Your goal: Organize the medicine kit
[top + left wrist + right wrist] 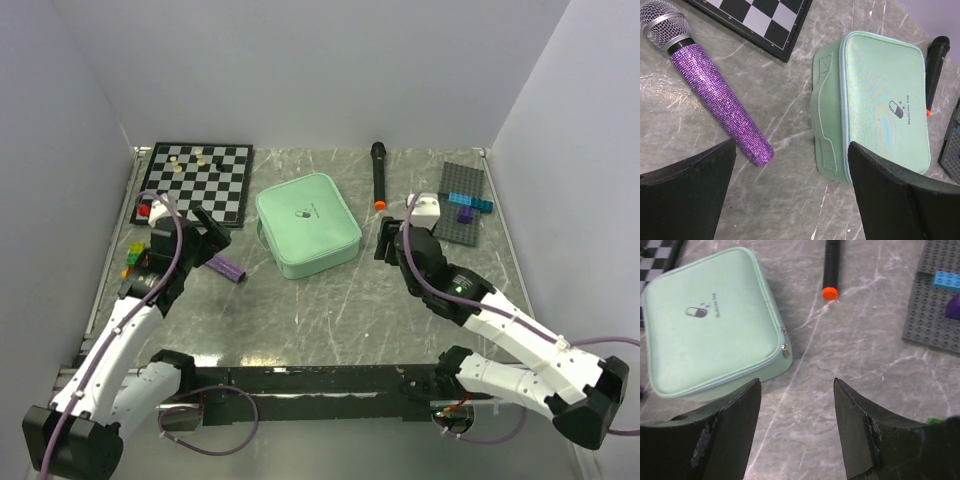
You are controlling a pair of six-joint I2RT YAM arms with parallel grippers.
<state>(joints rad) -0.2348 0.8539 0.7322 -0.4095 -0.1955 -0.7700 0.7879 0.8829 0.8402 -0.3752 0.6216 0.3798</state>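
The mint-green medicine kit [307, 224] lies zipped shut in the middle of the table, pill logo up. It also shows in the left wrist view [875, 105] and in the right wrist view [710, 322], where its zip pulls [785, 347] sit at the near right corner. My left gripper [212, 229] is open and empty, hovering left of the kit. My right gripper [385, 240] is open and empty, just right of the kit.
A purple glitter microphone [715, 95] lies by my left gripper. A black microphone [379, 174] with an orange end lies by the kit's back right corner. A chessboard [198, 178] sits at the back left, a grey brick baseplate [462, 202] at the back right, loose bricks [134, 255] at the left edge.
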